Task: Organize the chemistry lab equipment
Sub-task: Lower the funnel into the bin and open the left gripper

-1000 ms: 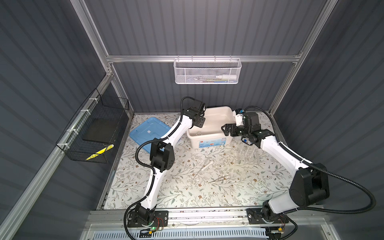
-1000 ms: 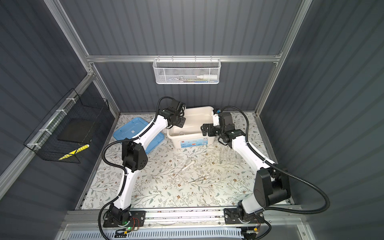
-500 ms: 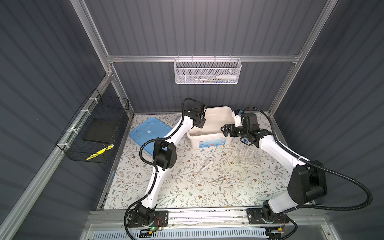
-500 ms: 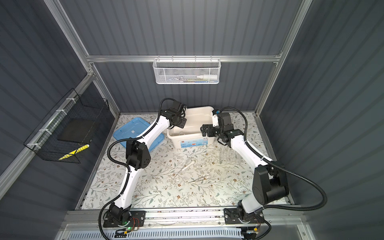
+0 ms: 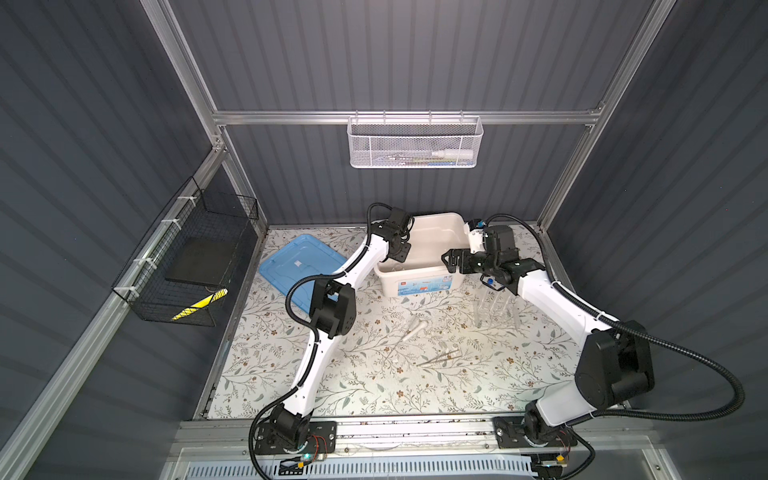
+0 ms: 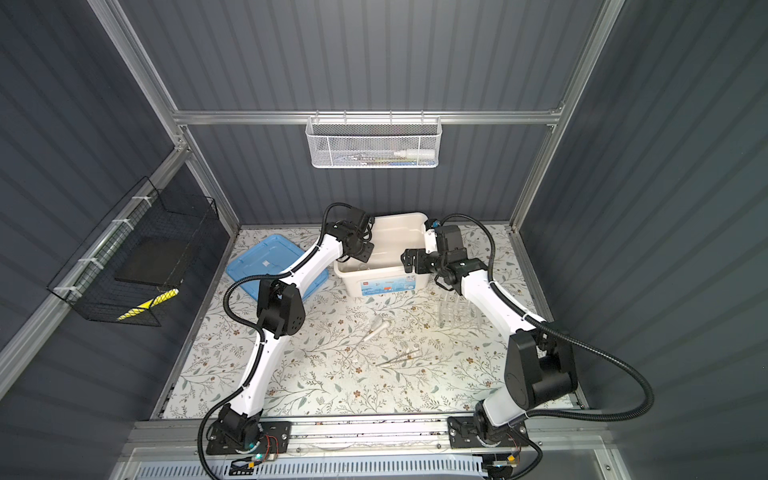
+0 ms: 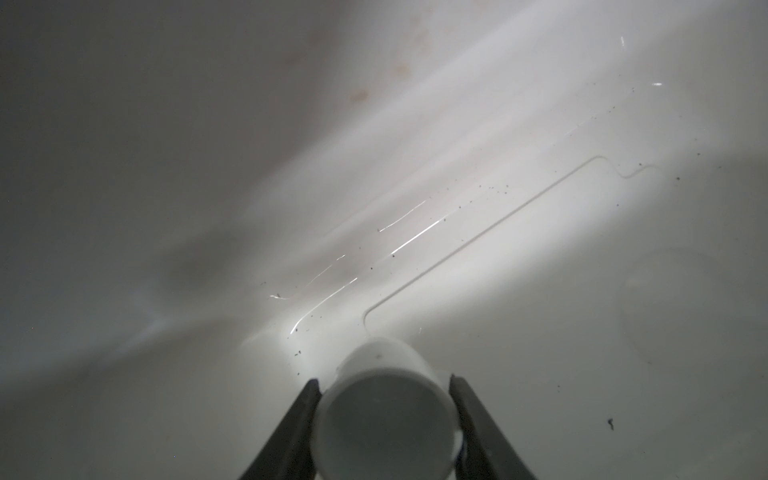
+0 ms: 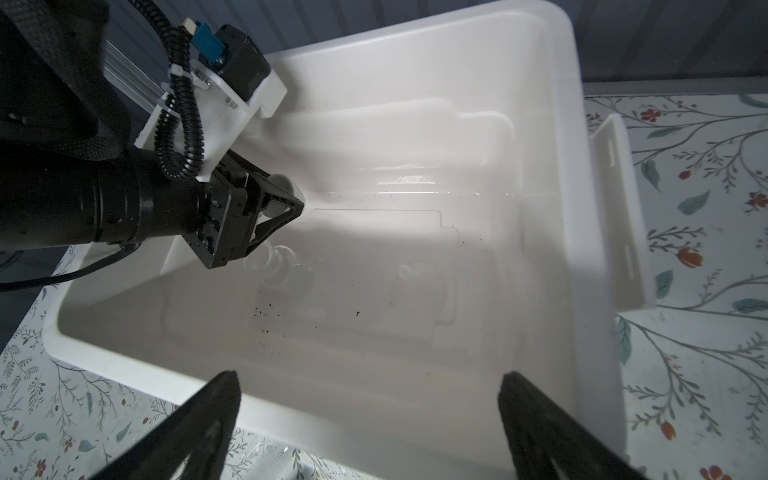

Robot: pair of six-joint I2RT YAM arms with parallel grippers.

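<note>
My left gripper [image 7: 384, 382] is down inside the cream box [image 5: 419, 278], shut on the small white mortar [image 7: 384, 409], which sits between both fingers. The right wrist view shows that gripper [image 8: 286, 203] near the box's wall, with a small clear glass dish [image 8: 274, 262] on the floor just beneath it. My right gripper [image 8: 370, 395] hangs open and holds nothing over the box's front right rim [image 5: 451, 261]. The white pestle [image 5: 415, 331] and the thin metal tweezers [image 5: 440, 357] lie on the floral mat. The clear tube rack [image 5: 494, 309] holding test tubes stands half hidden under my right forearm.
The box's blue lid [image 5: 299, 262] lies flat to the left of the box. A black wire basket [image 5: 187, 266] hangs on the left wall and a white mesh basket [image 5: 413, 143] on the back wall. Dark specks dot the box floor [image 8: 266, 311].
The left arm has shifted slightly over the box while keeping hold of the mortar. The right arm has barely moved and its jaws stay wide.
</note>
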